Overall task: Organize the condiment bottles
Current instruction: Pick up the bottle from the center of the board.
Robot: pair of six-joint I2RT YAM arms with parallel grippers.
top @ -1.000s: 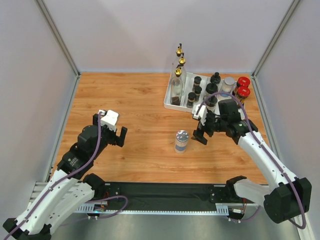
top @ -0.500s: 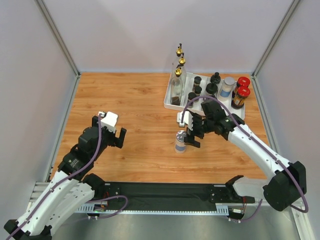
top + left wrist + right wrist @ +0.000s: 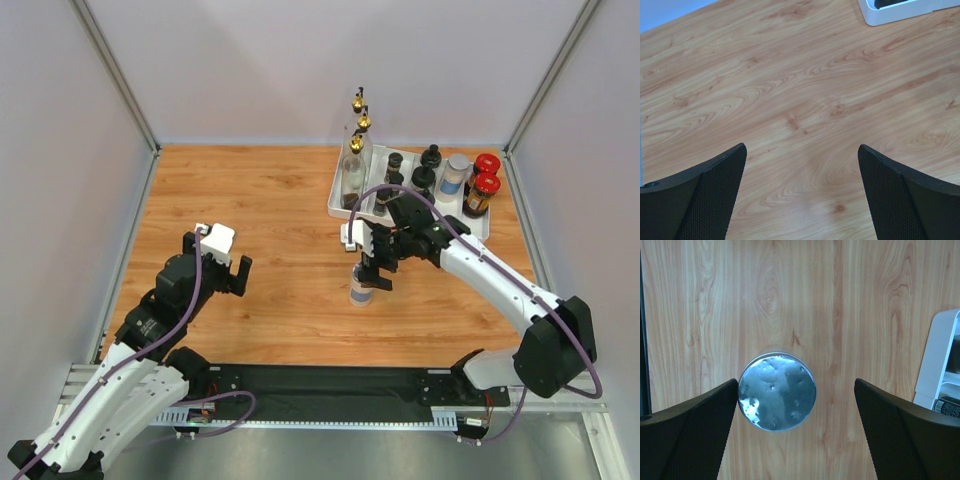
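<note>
A clear silver-lidded jar (image 3: 360, 293) stands alone on the wooden table in front of the tray. My right gripper (image 3: 372, 272) hangs at a slant over it, open. In the right wrist view the silver lid (image 3: 777, 392) lies between the fingers, close to the left fingertip (image 3: 715, 410) and far from the right one. The other condiment bottles stand at the back right: three tall gold-spouted bottles (image 3: 356, 160), black-capped jars (image 3: 395, 172), another silver-lidded jar (image 3: 455, 172) and two red-lidded jars (image 3: 484, 182). My left gripper (image 3: 228, 268) is open over bare wood (image 3: 802, 150), holding nothing.
The white divided tray (image 3: 338, 208) sits at the back right; its corner shows in the right wrist view (image 3: 940, 365) and the left wrist view (image 3: 900, 14). Grey walls close the table on three sides. A black mat lies along the near edge (image 3: 320, 385).
My right gripper has swung left, away from the tray, and now hangs over the lone silver-lidded jar. The left arm has stayed where it was.
</note>
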